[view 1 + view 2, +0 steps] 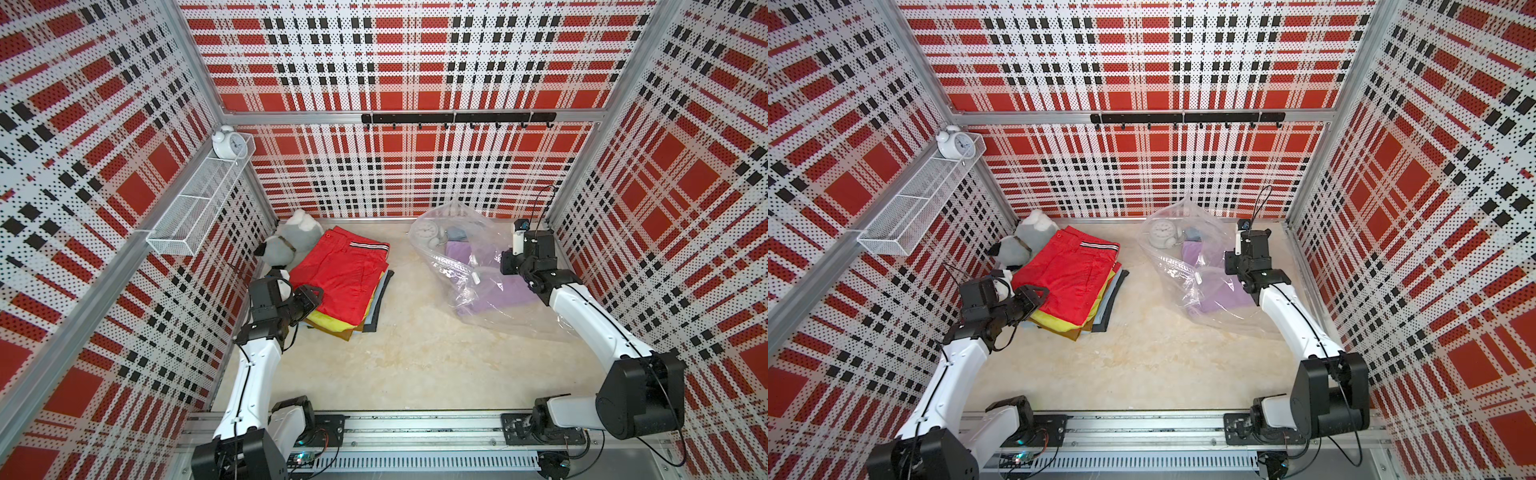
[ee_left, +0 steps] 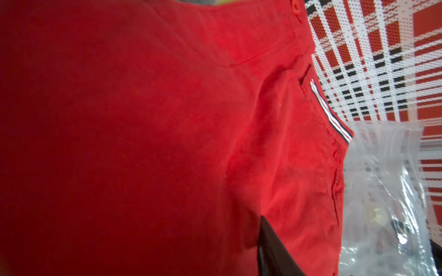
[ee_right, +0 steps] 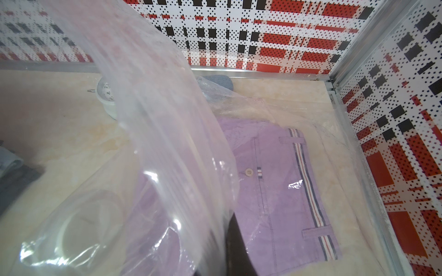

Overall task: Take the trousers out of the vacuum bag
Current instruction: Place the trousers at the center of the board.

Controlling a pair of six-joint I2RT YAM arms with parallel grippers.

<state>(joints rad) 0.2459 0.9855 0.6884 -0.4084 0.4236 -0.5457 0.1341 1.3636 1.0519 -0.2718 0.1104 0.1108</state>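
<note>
Right wrist view: right gripper [image 3: 228,259], clamped on the bag [image 3: 155,107], holds its film off the lilac trousers [image 3: 275,186] for access; left gripper [image 1: 309,296]: spread indiscernible.

Red, white and black plaid panels [image 1: 407,62] wall a beige marbled tabletop [image 1: 415,365]. Beside the black hook rail [image 1: 457,118], a white mesh shelf [image 1: 199,199] carries an alarm clock [image 1: 227,143].

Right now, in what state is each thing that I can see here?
red trousers: folded, topping the stack outside the vacuum bag.
lilac trousers: folded, inside the vacuum bag.
vacuum bag: crumpled, partly raised.
right gripper: shut on the vacuum bag.
left gripper: above the stack, jaws unclear.
</note>
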